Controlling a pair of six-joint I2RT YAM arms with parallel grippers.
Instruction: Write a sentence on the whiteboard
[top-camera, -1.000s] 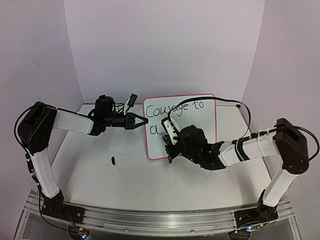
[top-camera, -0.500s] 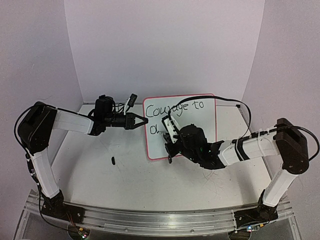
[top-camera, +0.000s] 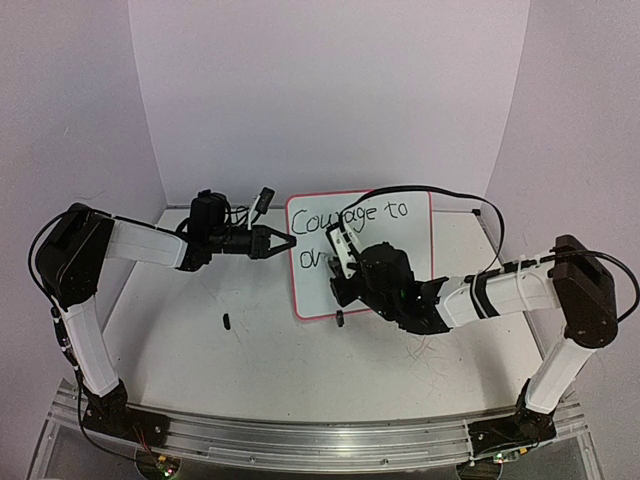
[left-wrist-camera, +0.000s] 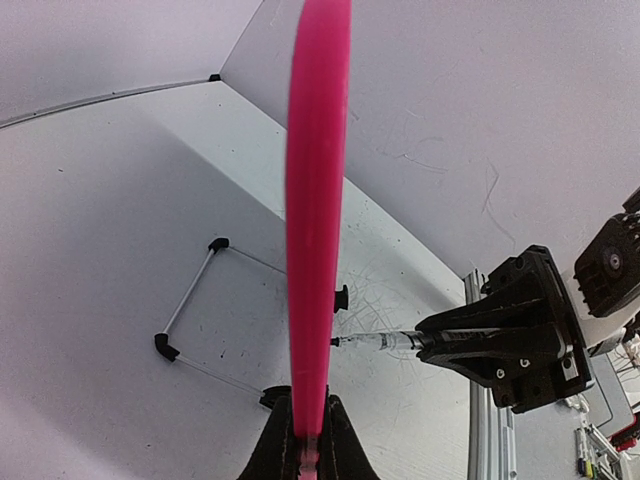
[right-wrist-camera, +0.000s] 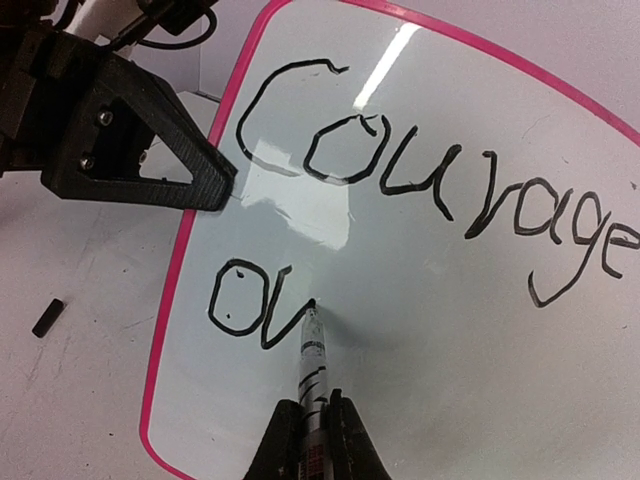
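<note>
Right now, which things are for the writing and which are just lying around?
For the job: whiteboard, marker, left gripper pinching the whiteboard's edge, right gripper holding the marker.
Just lying about: small black piece on the table.

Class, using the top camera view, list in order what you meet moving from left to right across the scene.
Left arm's black joint → small black piece → left gripper → whiteboard → right arm's black joint. The right gripper and its marker overlap the board, so they are omitted.
</note>
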